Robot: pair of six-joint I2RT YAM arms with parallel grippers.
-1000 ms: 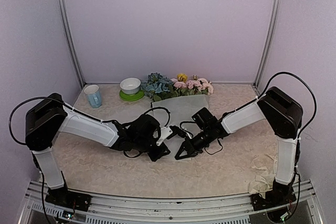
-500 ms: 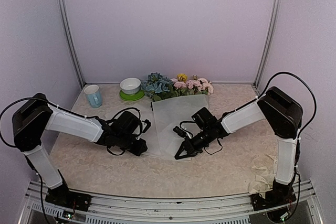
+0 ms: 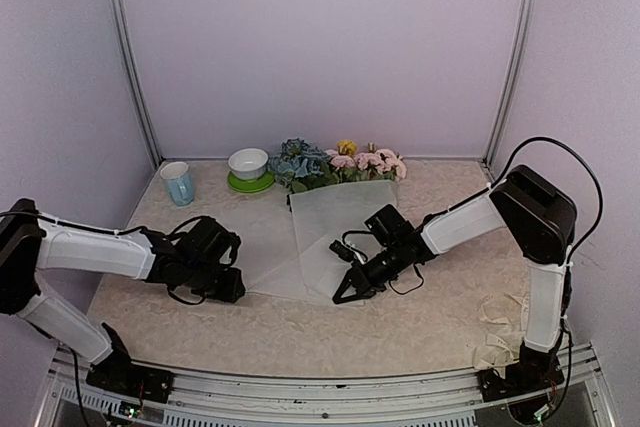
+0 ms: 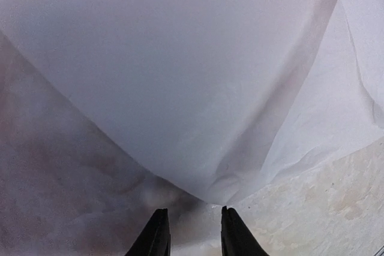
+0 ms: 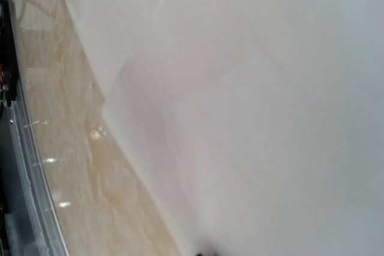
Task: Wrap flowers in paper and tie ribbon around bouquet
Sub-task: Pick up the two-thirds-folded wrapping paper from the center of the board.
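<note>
White tissue-thin paper [image 3: 320, 237] spread on the table [image 3: 430, 332], flowers [image 3: 340, 165] at its far edge, likely light, limp, easily torn, best pinched at a corner; left hand [image 4: 193, 220] slightly open and empty by the left corner, right hand [image 3: 343, 295] closed, tip on the near edge.

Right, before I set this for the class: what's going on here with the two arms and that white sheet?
Two robot arms are early in wrapping a bouquet. A large thin translucent white paper sheet lies spread on the beige table, its far edge by the artificial blue, pink and yellow flowers, which lie unwrapped at the back. The left gripper, jaws slightly apart, sits at the sheet's near left corner; the closed right gripper is at its near edge.
</note>
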